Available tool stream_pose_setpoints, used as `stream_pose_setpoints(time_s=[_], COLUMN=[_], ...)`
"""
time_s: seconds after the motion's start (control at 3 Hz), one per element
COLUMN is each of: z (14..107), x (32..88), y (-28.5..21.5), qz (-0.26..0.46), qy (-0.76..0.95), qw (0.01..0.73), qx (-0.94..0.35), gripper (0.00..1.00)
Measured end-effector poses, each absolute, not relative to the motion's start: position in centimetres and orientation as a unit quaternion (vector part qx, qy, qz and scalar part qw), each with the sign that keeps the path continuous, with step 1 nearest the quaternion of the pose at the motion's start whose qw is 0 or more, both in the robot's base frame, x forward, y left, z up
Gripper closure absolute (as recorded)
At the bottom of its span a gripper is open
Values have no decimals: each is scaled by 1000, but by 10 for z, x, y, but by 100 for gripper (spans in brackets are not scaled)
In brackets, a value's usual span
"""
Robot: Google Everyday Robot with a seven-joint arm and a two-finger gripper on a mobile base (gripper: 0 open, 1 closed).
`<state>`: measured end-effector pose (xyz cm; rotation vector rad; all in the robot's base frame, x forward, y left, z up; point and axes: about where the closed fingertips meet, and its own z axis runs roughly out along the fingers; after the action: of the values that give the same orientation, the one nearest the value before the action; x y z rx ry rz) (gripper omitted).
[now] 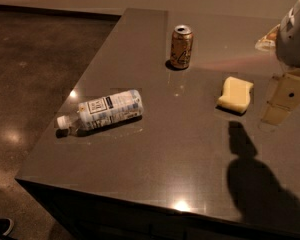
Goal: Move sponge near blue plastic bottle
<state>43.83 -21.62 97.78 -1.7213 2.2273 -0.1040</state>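
Hovering beside the sponge (235, 95), the hand (282, 105), grip unclear; capped blue plastic bottle (108, 109) lying well apart.

We read no words anywhere. The blue plastic bottle (107, 109), well left of the pincer (282, 104) at the right edge of the desk (165, 159), bears a label whose dark print we cannot decipher. The can (181, 46), left of the pincer and farther back, shows only a dark scrawl.

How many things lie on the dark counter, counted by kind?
Plastic bottles: 1, the blue plastic bottle, on its side.
Drink cans: 1, the gold can, upright.
Sponges: 1, the sponge.
Total: 3.
Not counted: a pale shape behind the arm, unclear.
The gripper is just right of the sponge.
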Motion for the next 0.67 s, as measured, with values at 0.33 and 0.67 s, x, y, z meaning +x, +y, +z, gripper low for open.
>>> stream_pose_setpoints(time_s=[0.33,0.67], z=[978,972], x=[438,453], y=[-216,-215], qz=[-36,-37], qy=[780,792], qw=[162,164], qx=[-603,-587], gripper=[0,0])
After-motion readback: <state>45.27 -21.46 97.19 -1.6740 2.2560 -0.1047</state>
